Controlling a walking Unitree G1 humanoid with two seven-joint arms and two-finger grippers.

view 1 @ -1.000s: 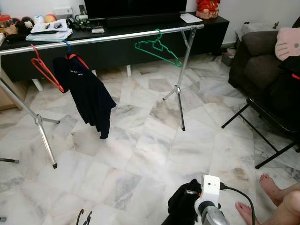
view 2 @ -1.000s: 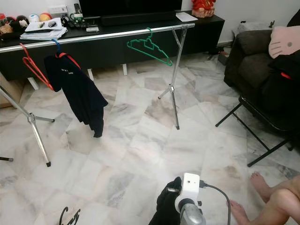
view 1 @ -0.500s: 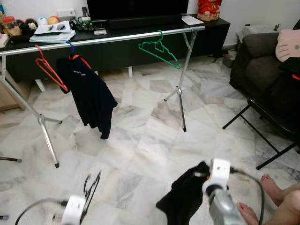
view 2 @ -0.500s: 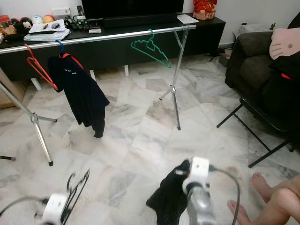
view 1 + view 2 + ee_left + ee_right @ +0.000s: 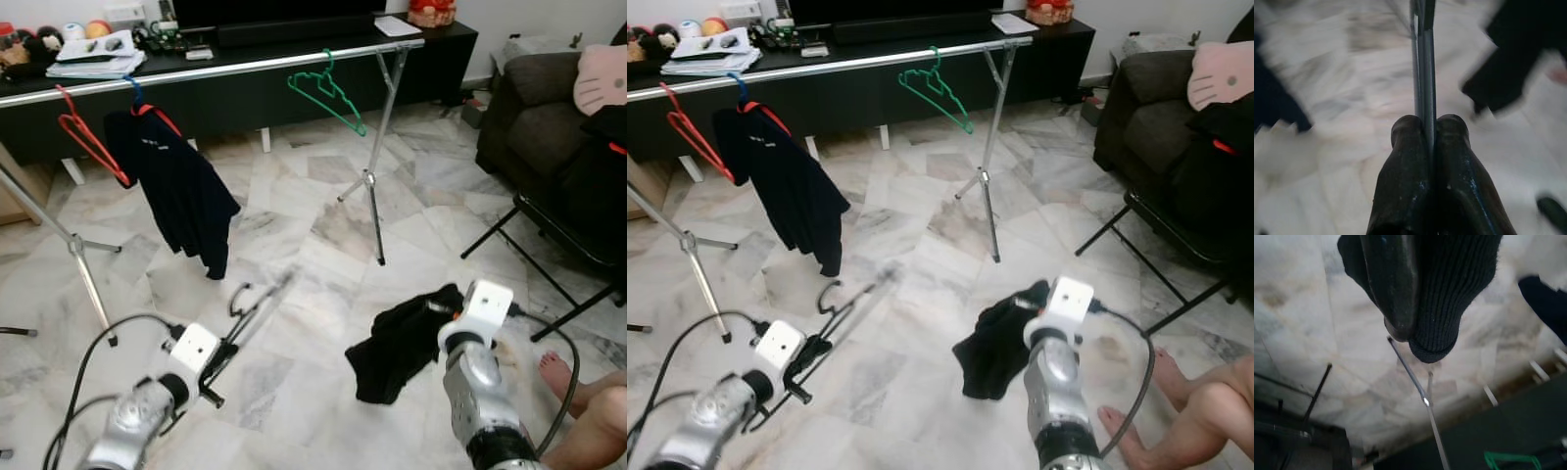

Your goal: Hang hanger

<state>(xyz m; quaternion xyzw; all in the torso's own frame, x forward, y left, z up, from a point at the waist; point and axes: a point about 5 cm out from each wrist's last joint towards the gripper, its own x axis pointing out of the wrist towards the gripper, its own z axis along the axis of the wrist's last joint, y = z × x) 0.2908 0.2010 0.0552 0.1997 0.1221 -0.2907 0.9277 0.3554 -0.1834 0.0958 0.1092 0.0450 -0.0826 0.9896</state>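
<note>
My left gripper [image 5: 227, 348] is low on the left, shut on a thin black hanger [image 5: 257, 305] that points up and forward, blurred. In the left wrist view both fingers [image 5: 1406, 166] pinch the hanger's bar [image 5: 1422, 63]. My right gripper [image 5: 443, 311] is low on the right, shut on a black knit garment [image 5: 400, 343] that droops from it above the floor. The right wrist view has the garment [image 5: 1459, 289] wrapped beside one finger [image 5: 1393, 284]. Ahead stands a silver clothes rail [image 5: 245, 67] with a green hanger [image 5: 328, 90], a red hanger [image 5: 86, 137] and a hung black shirt [image 5: 176, 186].
A black TV console [image 5: 225, 103] runs behind the rail. On the right are a dark sofa [image 5: 534, 108] and a black folding chair [image 5: 549, 264]. A person's foot [image 5: 556, 372] rests on the marble floor at the lower right. The rail's legs [image 5: 377, 215] splay outward.
Both arms have risen into view. The left gripper has brought the black hanger up and forward. The right gripper has lifted the black garment higher.
</note>
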